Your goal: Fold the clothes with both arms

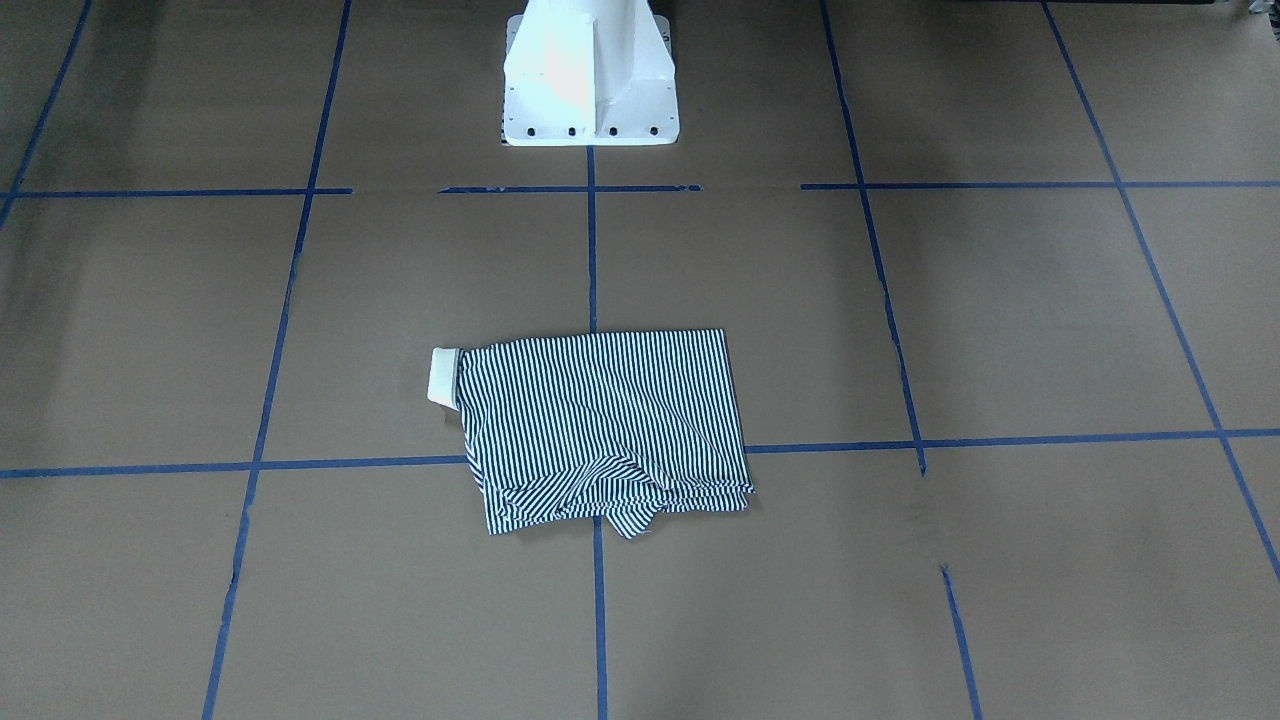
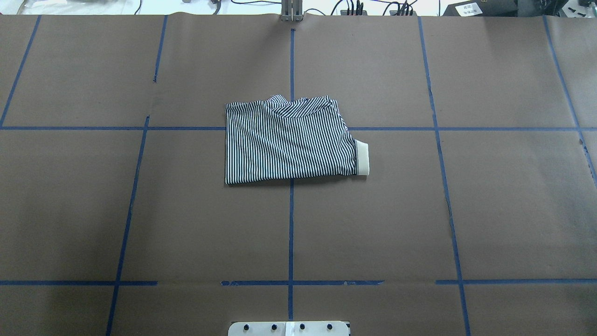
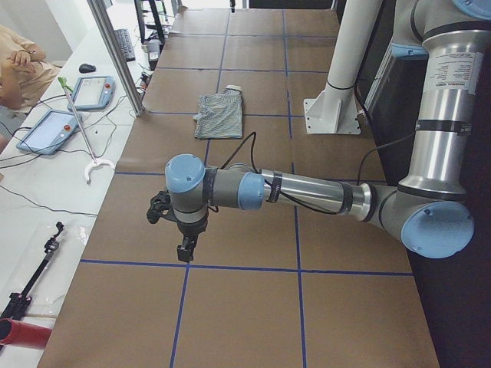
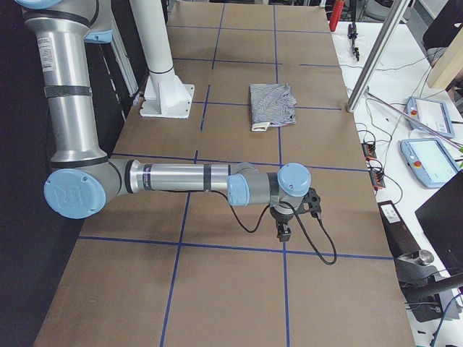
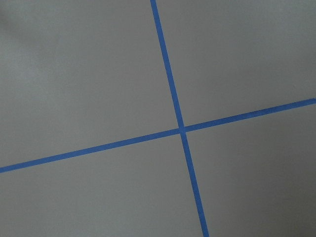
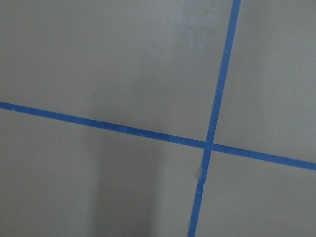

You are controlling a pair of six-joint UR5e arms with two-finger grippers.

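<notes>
Starting nearest, we find the left gripper [image 3: 186, 249] low in the left-side view. It points straight down well above the table [image 3: 253, 307] at the end of the left arm [image 3: 299, 192], which reaches out level from its elbow. The right gripper [image 4: 283, 231] hangs the same way in the middle of the right-side view, on the right arm [image 4: 181, 177]. Both wrist cameras show only brown paper and crossing blue tape [image 5: 181, 129], with no finger in frame. Neither hand touches the shirt and we see nothing hanging from either, but from the side views alone we cannot tell whether either is released or clenched. We judge that the arms are parked at the table's two ends on purpose, well apart from the work, so the fixed cameras can see it. Farther on, the shirt [image 2: 289, 140] lies at the centre of the overhead view, across the middle tape line. It is folded into a compact rectangle, with its cream collar [image 2: 362, 158] peeking out at the right edge and a few loose layers bunched along the upper edge. To us the folding looks done or close to it. Beyond the shirt, at the top of the front view, stands the white pedestal [image 1: 590, 80].
</notes>
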